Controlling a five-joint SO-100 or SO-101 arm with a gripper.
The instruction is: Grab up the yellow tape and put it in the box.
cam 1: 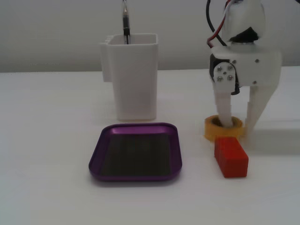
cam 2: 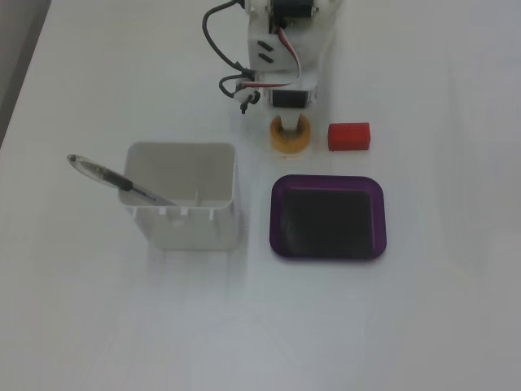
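Note:
The yellow tape [cam 1: 213, 130] lies flat on the white table, just behind the red block [cam 1: 231, 157]. My gripper [cam 1: 237, 129] points down over it. One white finger [cam 1: 224, 108] stands inside the hollow core, and the other finger [cam 1: 255, 110] is outside the ring's right wall with a small gap. The tape rests on the table. From above, the tape [cam 2: 281, 140] sits under my gripper [cam 2: 291, 120], left of the red block [cam 2: 348, 135]. The purple box [cam 1: 96, 157] lies empty to the tape's front left; from above its rim [cam 2: 277, 216] is just below the tape.
A tall white square container [cam 1: 133, 79] holding a pen [cam 1: 125, 23] stands behind the box; from above the container [cam 2: 183, 224] is left of the box, with the pen [cam 2: 114, 179] sticking out to the left. The arm's cables [cam 2: 224, 81] hang beside the wrist.

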